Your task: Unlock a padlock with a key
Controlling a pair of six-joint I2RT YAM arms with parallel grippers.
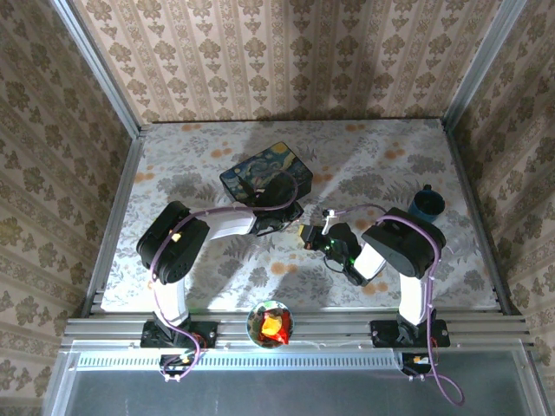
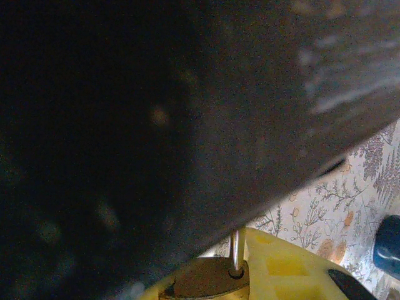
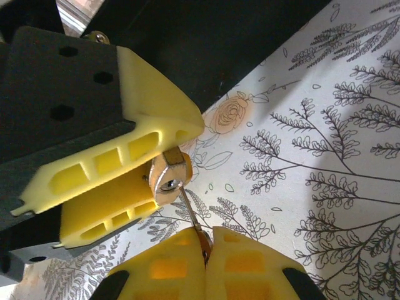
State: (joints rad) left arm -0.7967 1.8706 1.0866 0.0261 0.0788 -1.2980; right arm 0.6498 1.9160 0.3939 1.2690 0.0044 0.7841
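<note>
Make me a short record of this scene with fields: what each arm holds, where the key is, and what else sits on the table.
left gripper: jaws clamped on the padlock
right gripper: jaws shut on the key
key: tip at the padlock's keyhole
shackle: one leg seated in the body
behind the arms: starry blue box
far right: blue cup
between the arm bases: bowl
</note>
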